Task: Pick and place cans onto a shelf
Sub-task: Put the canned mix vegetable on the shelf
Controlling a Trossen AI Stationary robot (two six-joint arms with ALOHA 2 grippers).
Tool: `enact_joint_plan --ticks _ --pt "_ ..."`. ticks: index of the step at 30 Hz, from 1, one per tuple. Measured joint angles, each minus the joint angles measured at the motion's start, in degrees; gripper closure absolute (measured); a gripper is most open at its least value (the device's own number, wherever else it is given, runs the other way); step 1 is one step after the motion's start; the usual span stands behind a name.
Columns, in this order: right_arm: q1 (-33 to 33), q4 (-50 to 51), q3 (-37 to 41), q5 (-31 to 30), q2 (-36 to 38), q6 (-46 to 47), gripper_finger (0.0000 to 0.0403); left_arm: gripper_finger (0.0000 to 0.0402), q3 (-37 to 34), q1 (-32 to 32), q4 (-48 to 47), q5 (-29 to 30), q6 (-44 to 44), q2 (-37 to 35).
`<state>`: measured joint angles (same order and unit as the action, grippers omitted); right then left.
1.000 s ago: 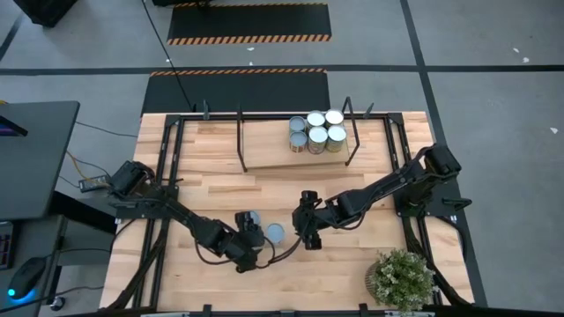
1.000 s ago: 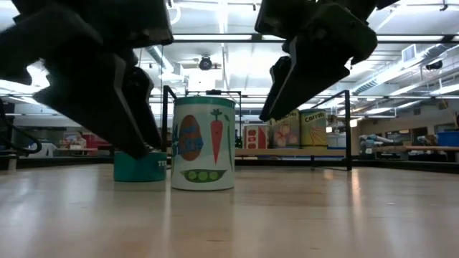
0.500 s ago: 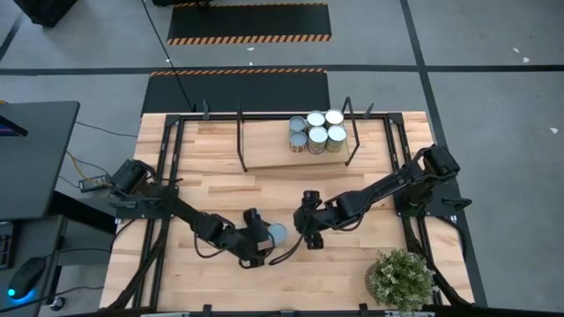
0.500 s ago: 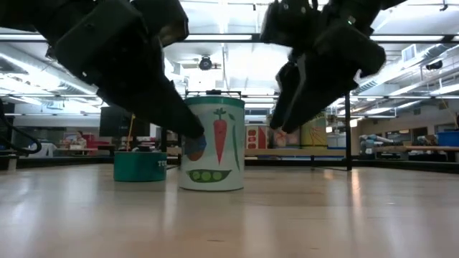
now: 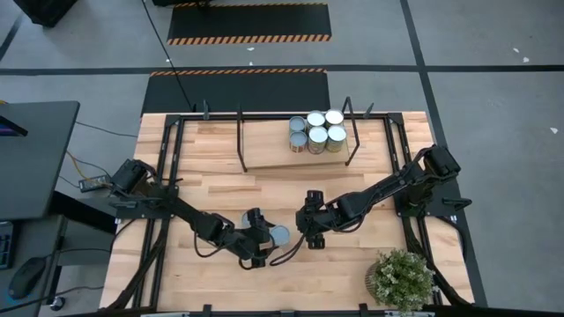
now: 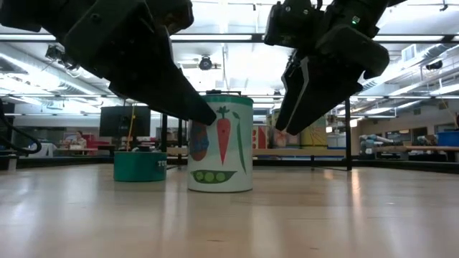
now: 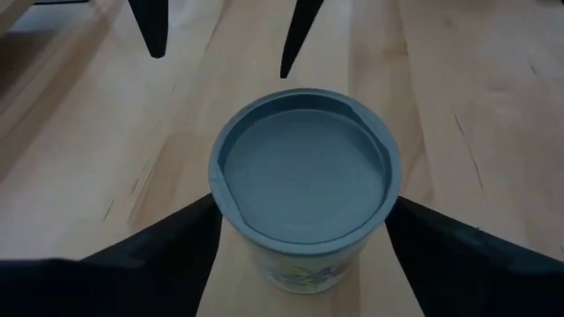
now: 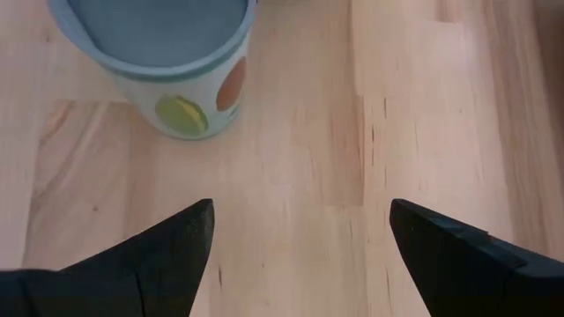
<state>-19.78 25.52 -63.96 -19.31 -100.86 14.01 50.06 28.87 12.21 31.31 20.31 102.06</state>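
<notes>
A white can (image 6: 220, 143) with a pale blue-grey lid and printed vegetables stands upright on its base on the tabletop; it also shows in the high view (image 5: 279, 234). My left gripper (image 7: 304, 238) is open around it, one finger on each side. My right gripper (image 5: 309, 236) is open and empty, hanging just to the can's right; its two fingertips show beyond the can in the left wrist view (image 7: 295, 44). A teal can (image 6: 140, 165) stands behind, to the left. Several cans (image 5: 317, 130) stand on the shelf (image 5: 264, 160) at the far side. My left gripper has the white can's side just under the lid rim (image 7: 220, 220) between its two fingers (image 7: 176, 251), one on each side. The fingers slant down from the table's left. The can stands upright with its base on the table.
A potted plant (image 5: 401, 277) stands at the near right corner. The shelf's black uprights (image 5: 241, 141) and rails rise at the far side. Bare wood lies between the white can and the shelf.
My left gripper has gone toward the table's right, away from the teal can, and risen a little around the white can. The white can has slid a little toward the table's right, still upright.
</notes>
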Motion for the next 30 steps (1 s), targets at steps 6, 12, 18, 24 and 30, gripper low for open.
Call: enact_joint_plan --ticks 6,12,18,24,30 --pt "-0.11 -0.39 0.0 -0.16 0.02 1.21 0.0053 0.0108 0.0 -0.84 0.39 -0.22 -0.06 0.0" --pt "-0.74 -0.89 0.0 -0.17 0.02 1.51 0.0053 0.012 0.0 -1.12 0.45 -0.25 -1.62 0.0" --pt "-1.55 -0.08 0.0 -0.15 0.04 1.97 0.0053 0.0122 0.0 -1.12 0.42 0.39 -3.59 -0.15" --pt "-1.54 4.08 0.0 -0.16 1.39 4.4 0.0053 0.0122 0.02 -1.29 0.5 0.97 -5.68 -1.75" --pt "-1.64 7.33 -0.02 -2.1 5.16 5.96 0.0053 0.0122 0.07 -2.8 -0.93 1.26 -8.71 -6.88"
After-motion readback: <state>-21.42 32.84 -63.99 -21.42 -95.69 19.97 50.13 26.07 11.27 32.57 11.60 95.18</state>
